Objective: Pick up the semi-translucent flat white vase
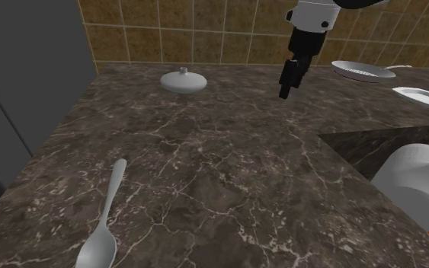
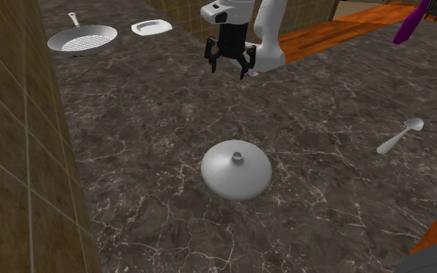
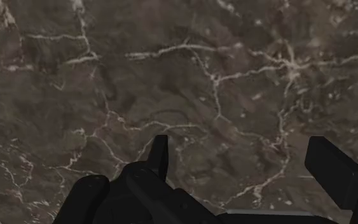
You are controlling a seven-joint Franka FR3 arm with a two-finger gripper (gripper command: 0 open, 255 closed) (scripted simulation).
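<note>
The vase (image 1: 183, 80) is a flat, pale grey-white disc with a short narrow neck; it sits upright on the dark marble counter (image 1: 205, 167) near the tiled back wall. In the second exterior view the vase (image 2: 236, 169) lies in the middle of the counter. My black gripper (image 1: 286, 84) hangs above the counter, well off to the shoulder view's right of the vase. In the second exterior view the gripper (image 2: 229, 64) is beyond the vase, pointing down with its fingers apart and nothing between them. The wrist view has the open gripper (image 3: 247, 162) over bare marble.
A perforated pan (image 1: 361, 71) and a white dish (image 1: 424, 96) rest at the counter's far right in the shoulder view. A metal spoon (image 1: 104, 221) lies near the front left. A tan tiled wall (image 1: 205, 30) backs the counter. The white arm base (image 1: 414, 183) stands at lower right.
</note>
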